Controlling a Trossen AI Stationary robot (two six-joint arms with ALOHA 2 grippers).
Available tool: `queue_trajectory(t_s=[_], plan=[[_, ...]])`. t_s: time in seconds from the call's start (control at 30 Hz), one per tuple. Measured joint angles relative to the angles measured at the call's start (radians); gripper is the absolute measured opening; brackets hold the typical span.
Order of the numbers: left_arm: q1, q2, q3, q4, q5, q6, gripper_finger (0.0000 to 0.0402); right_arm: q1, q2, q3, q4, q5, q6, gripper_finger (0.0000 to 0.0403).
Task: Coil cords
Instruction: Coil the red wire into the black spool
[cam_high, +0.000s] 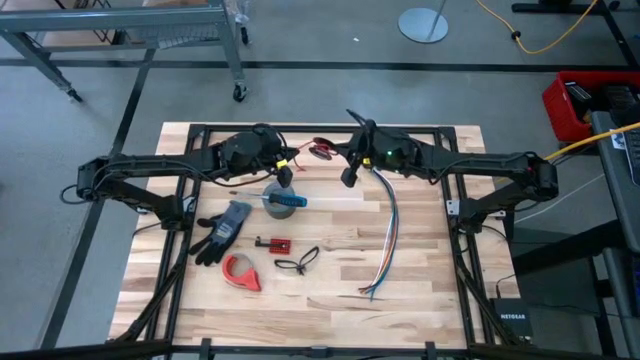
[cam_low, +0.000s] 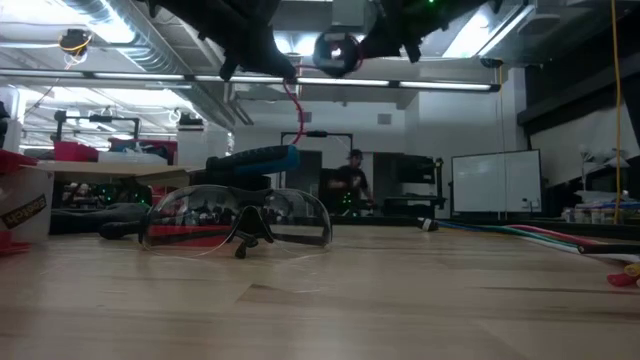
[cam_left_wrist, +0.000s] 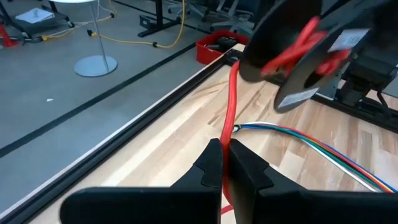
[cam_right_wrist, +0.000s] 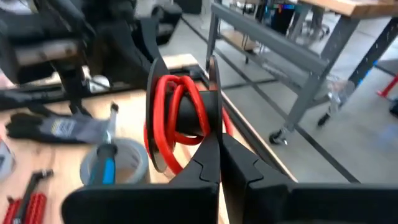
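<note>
Red cord (cam_high: 322, 151), wound into a small coil around a black spool, hangs in the air above the far side of the wooden desk (cam_high: 330, 290), between the two arms. The right tool (cam_right_wrist: 214, 134) is clamped on the coil's spool. The left tool (cam_left_wrist: 227, 158) is pinched narrow on the cord's straight tail. Below them lie a grey tape roll (cam_high: 280, 199), a glove (cam_high: 224, 229) and a multicoloured wire bundle (cam_high: 388, 235).
</note>
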Motion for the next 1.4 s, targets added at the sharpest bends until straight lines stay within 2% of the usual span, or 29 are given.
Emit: queue_trajectory(t_s=[0.27, 0.5, 0.9, 1.13, 1.4], plan=[[0.000, 0.002, 0.000, 0.002, 0.001, 0.000, 0.0000, 0.000, 0.000, 0.000, 0.092, -0.054, 0.000, 0.0001], [-0.002, 0.002, 0.000, -0.002, 0.001, 0.007, 0.0000, 0.000, 0.000, 0.000, 0.113, -0.056, -0.001, 0.0001], [0.000, 0.000, 0.000, -0.063, -0.003, 0.008, 0.0000, 0.001, -0.001, -0.001, 0.002, -0.031, -0.001, 0.0001], [0.002, 0.000, 0.000, -0.066, -0.005, 0.008, 0.0000, 0.001, -0.001, -0.001, -0.001, -0.102, 0.012, 0.0001], [-0.002, 0.000, 0.000, -0.002, -0.008, -0.002, 0.0000, 0.001, 0.020, -0.001, 0.013, -0.119, 0.050, 0.0001]])
